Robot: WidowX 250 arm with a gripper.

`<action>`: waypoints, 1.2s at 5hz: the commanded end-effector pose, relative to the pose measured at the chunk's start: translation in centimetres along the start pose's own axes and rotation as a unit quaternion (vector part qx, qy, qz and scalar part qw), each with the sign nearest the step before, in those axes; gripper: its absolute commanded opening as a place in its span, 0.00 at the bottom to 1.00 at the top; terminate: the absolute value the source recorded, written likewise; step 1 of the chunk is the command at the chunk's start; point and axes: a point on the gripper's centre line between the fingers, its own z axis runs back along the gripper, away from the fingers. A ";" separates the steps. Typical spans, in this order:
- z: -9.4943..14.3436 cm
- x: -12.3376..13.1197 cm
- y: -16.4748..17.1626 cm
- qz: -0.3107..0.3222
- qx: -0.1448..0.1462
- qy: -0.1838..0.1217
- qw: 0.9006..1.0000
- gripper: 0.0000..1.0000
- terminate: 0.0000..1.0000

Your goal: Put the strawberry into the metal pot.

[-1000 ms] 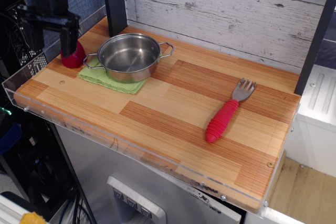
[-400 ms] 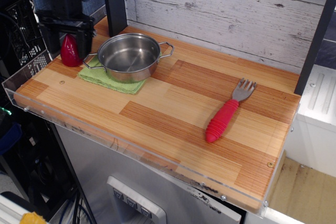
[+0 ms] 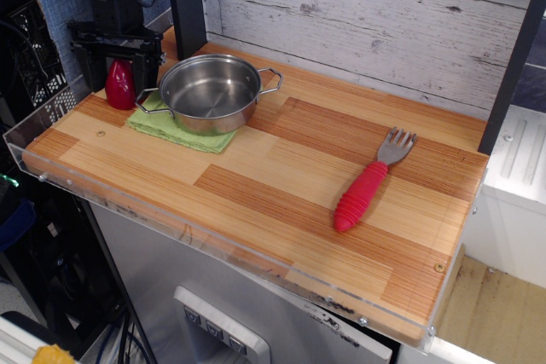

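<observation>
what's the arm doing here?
The gripper has its open fingers around the strawberry at the table's far left corner, just left of the metal pot. The pot is empty and sits on a green cloth. A red-handled fork lies untouched to the right.

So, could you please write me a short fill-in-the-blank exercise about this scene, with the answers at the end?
1. The metal pot stands on a folded ______ cloth.
2. The strawberry is between the fingers of the gripper, to the ______ of the pot in the picture.
3. The inside of the pot is ______.
4. The fork has a ______ handle.

Missing words: green; left; empty; red
</observation>
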 end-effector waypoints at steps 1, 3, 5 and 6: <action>1.4 0.0 0.1 -0.008 0.006 -0.020 1.000 0.00 0.00; 6.2 -0.9 1.6 0.011 0.026 -0.081 0.996 0.00 0.00; 9.3 -1.4 0.9 -0.016 0.022 -0.123 0.992 0.00 0.00; 8.3 -1.0 -3.0 -0.078 0.010 -0.110 0.991 0.00 0.00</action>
